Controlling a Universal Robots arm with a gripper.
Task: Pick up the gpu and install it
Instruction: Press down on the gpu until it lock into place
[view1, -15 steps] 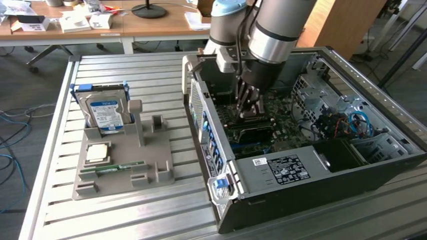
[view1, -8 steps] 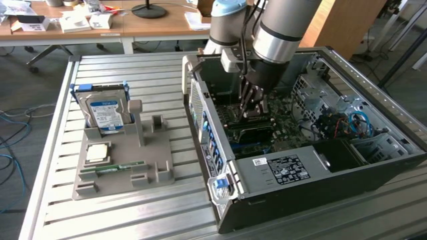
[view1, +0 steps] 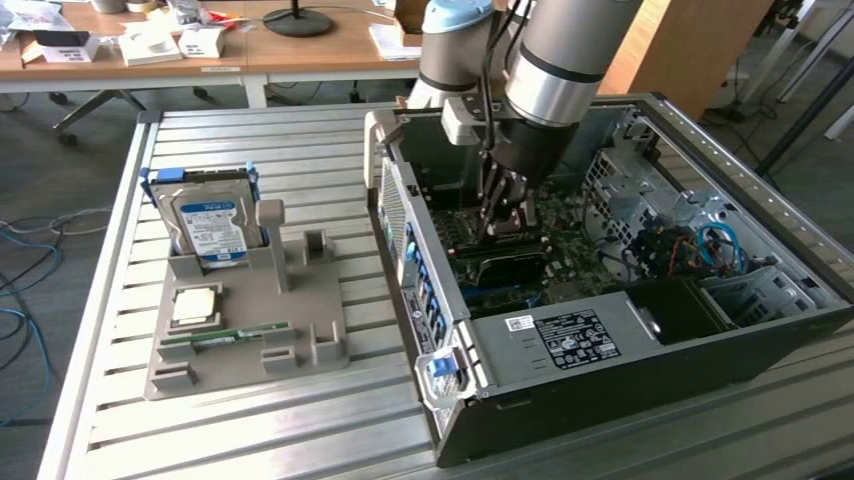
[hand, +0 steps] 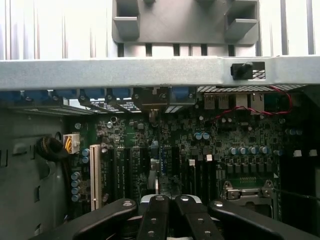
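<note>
Claw (view1: 503, 222) is reaching down inside the open PC case (view1: 747, 340), fingers pinched together over the motherboard (hand: 200, 145), with nothing between them, at 6 o'clock in the wrist view.

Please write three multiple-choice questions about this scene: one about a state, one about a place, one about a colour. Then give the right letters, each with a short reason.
1. How is the hard drive placed?
A lying flat
B upright in the grey holder
C hanging from the arm

2. Where is the gripper?
A over the hard drive
B inside the computer case, over the motherboard
C beside the grey holder

3. What colour is the thin wire near the rear ports in the wrist view?
A red
B yellow
C white

Answers: 1 B, it stands on edge in a holder slot. 2 B, the arm reaches down into the open case. 3 A, the looped wire is red.
</note>
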